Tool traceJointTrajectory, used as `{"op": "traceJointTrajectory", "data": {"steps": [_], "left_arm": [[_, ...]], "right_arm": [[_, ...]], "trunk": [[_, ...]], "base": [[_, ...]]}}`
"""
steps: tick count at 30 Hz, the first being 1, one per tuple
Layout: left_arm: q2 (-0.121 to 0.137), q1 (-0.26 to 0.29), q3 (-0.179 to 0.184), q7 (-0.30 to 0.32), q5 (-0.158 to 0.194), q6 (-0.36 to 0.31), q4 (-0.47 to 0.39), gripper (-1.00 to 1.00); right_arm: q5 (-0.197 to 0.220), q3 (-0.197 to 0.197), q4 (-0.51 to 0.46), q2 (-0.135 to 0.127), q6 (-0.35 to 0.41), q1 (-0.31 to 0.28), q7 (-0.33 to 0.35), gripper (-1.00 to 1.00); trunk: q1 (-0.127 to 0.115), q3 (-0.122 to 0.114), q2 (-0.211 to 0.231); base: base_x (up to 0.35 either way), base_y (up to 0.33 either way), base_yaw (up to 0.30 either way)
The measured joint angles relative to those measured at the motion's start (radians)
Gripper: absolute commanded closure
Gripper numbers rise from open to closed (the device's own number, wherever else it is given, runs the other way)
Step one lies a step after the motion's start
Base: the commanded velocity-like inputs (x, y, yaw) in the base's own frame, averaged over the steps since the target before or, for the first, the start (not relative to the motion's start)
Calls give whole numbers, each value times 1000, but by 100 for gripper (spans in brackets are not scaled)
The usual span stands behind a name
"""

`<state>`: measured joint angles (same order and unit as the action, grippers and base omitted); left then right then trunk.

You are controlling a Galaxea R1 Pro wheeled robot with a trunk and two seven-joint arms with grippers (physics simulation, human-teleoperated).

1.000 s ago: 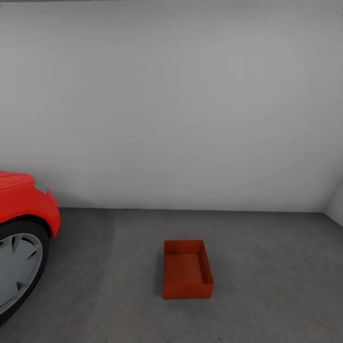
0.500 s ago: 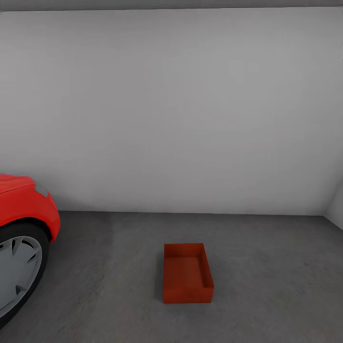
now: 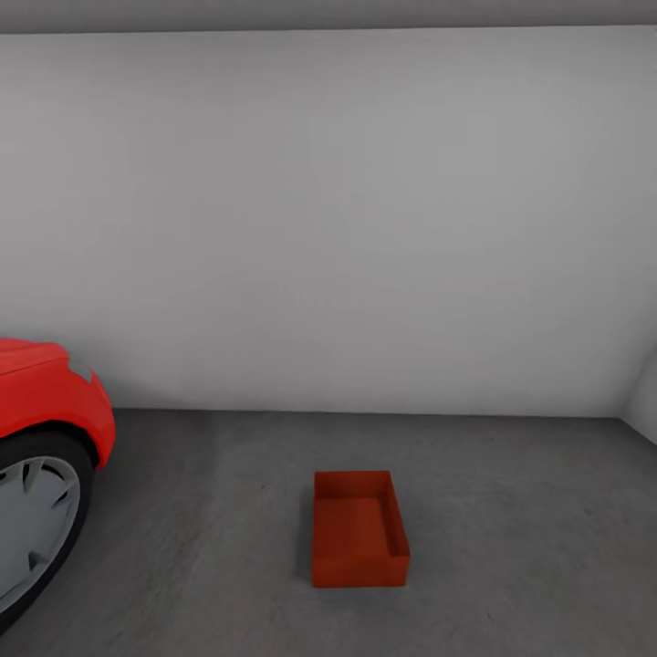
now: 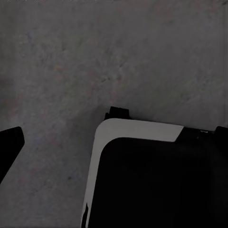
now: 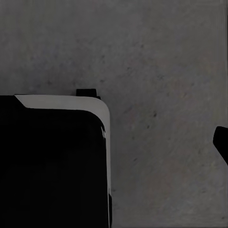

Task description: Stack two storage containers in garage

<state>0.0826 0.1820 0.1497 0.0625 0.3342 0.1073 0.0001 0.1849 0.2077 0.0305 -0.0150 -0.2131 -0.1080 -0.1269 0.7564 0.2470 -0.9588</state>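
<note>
Resting open-topped, seemingly empty: orange-red container (image 3: 359, 529) on floor (image 3: 511, 529).

An orange-red storage container (image 3: 359, 529) sits on the dark grey concrete floor (image 3: 511, 547) at the lower centre of the frame, open top up and nothing inside it. At the lower left edge the front of a red car (image 3: 46, 392) juts in, its dark tyre and silver wheel (image 3: 32, 520) below the fender, well apart from the container. A plain white wall (image 3: 347, 228) spans the upper frame, with a grey ceiling strip (image 3: 328, 14) along the top edge.
</note>
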Motion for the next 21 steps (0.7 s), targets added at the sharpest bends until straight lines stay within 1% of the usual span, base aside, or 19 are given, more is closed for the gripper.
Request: {"op": "traceJointTrajectory", "data": {"steps": [6, 15, 21], "left_arm": [[0, 0, 0, 1, 0, 1, 0, -100], [1, -1, 0, 1, 0, 3, 0, -100], [0, -2, 0, 1, 0, 4, 0, -100]], "right_arm": [[0, 0, 0, -1, -32, 13, 0, -100], [0, 0, 0, -1, -37, 16, 0, -100], [0, 0, 0, -1, -37, 16, 0, -100]], "trunk": [[0, -8, 0], [0, -22, 0], [0, -29, 0]], "base": [[0, 0, 0], [0, 0, -2], [0, 0, -99]]}}
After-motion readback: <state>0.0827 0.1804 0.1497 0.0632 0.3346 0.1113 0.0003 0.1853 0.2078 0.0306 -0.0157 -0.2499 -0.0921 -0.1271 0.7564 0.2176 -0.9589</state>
